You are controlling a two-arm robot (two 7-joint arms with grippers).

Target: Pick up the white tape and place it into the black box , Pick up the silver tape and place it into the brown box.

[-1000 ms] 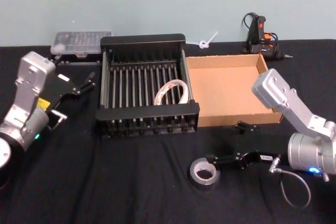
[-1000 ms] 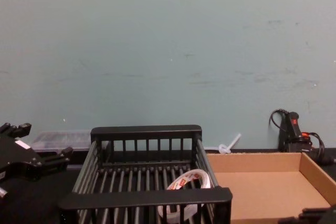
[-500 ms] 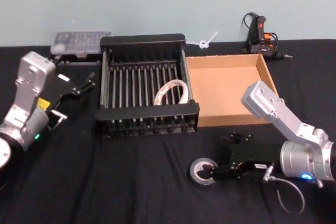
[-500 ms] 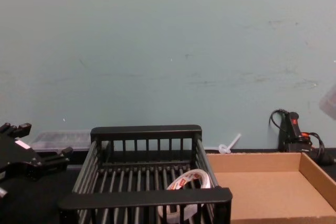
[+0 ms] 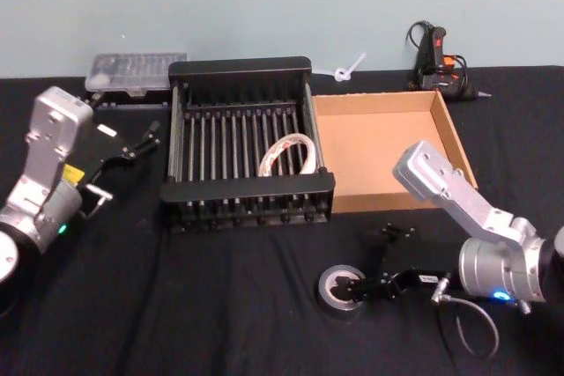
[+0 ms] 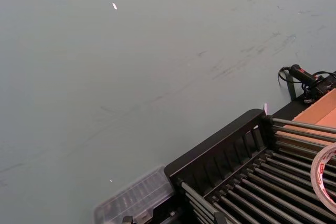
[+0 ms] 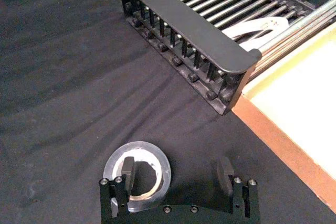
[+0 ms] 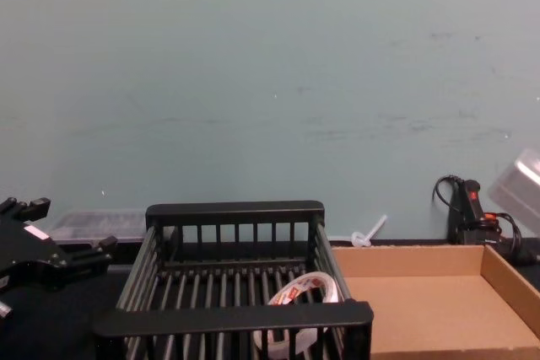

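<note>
The silver tape (image 7: 137,175) lies flat on the cloth before the brown box (image 5: 385,154). The right gripper (image 7: 175,170) is spread open, one finger (image 7: 126,171) set in the core, the other outside. The left gripper (image 5: 132,143) is parked, open.

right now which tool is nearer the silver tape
Right. The right tool is down at the silver tape, open, with one finger in its centre hole. The left tool sits far off, left of the black box.
</note>
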